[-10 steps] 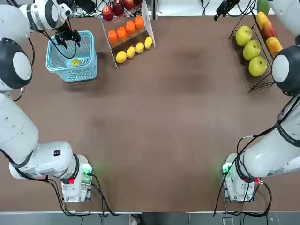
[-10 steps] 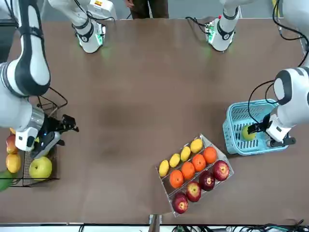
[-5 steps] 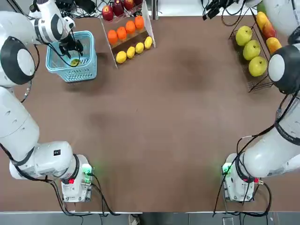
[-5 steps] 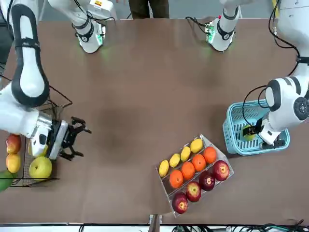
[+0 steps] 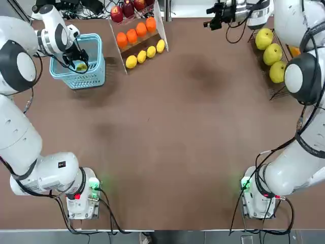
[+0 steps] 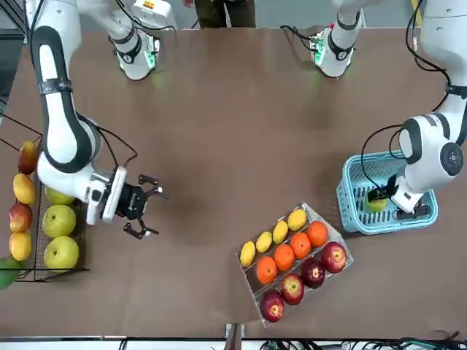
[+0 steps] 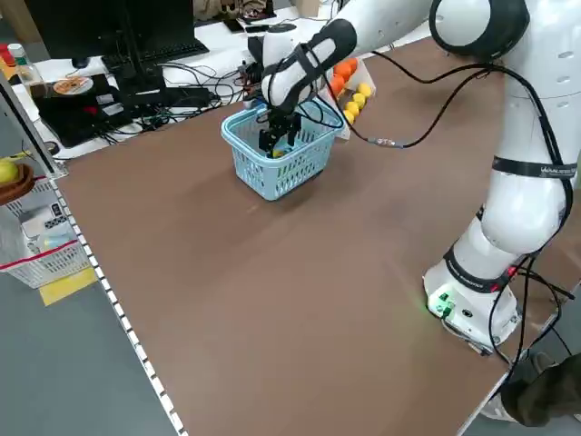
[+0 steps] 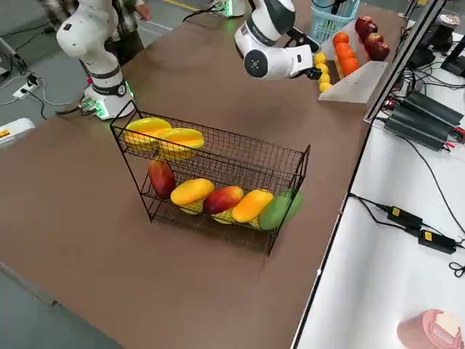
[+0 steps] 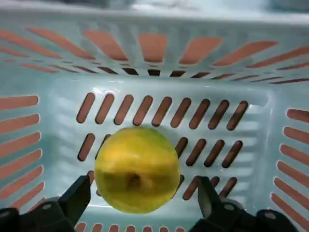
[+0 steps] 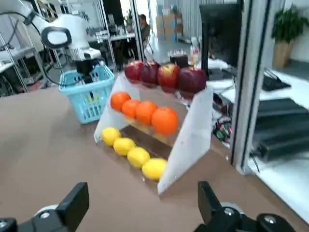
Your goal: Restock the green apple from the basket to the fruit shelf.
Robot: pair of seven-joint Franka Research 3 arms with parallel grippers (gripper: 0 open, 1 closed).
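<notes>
Our left gripper (image 9: 147,200) is down in the blue basket (image 9: 270,104), fingers apart; the green apple (image 9: 137,170) lies inside, ungripped. We should centre before closing, clear of the walls. Our right gripper (image 6: 143,210), also spread, hangs beside the wire fruit shelf (image 6: 60,271).

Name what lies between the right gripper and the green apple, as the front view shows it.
In the front view, the white-sided fruit stand sits nearer the camera; straight between the right gripper and the green apple lies bare tabletop, then the basket's wall.
</notes>
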